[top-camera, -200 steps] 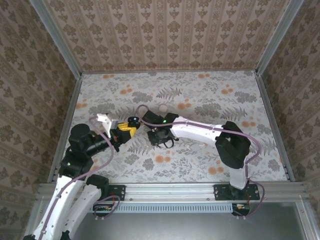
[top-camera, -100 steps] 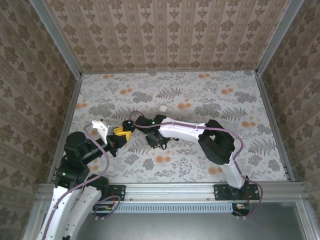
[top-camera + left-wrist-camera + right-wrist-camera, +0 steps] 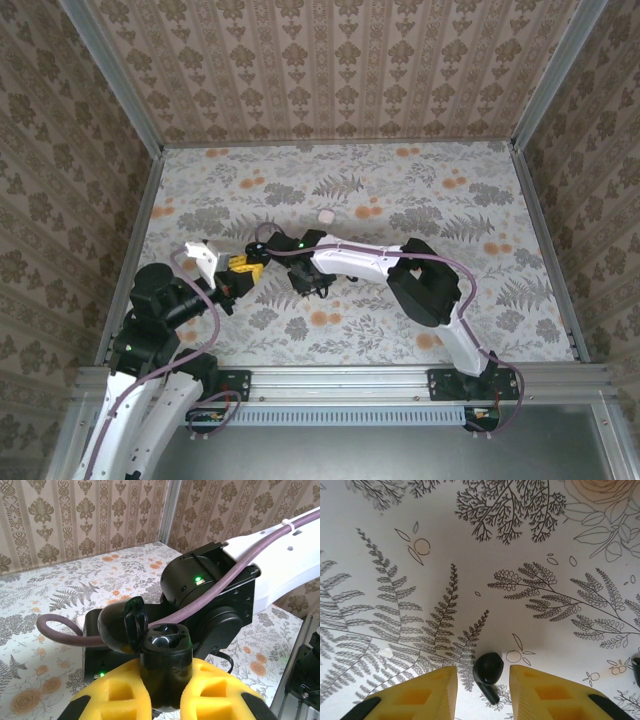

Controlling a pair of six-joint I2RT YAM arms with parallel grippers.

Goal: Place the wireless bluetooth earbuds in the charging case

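My left gripper (image 3: 162,692) is shut on the black charging case (image 3: 162,652), which stands upright between the yellow fingers (image 3: 110,692) with its lid (image 3: 131,625) flipped open to the left. In the top view this gripper (image 3: 243,266) hangs left of the table's middle. One black earbud (image 3: 488,672) lies on the patterned table between the fingers of my right gripper (image 3: 483,687). That gripper is open, with a gap on each side of the earbud. The right arm's wrist (image 3: 210,590) sits close behind the case.
A dark piece (image 3: 636,669) shows at the right edge of the right wrist view. A small white round thing (image 3: 325,217) lies farther back on the table. The right arm (image 3: 380,262) stretches leftward across the middle. Patterned walls enclose the table (image 3: 450,200).
The right arm has lowered its gripper toward the table, and its jaws have opened wider. The left arm pulled back slightly with the case, then held still.
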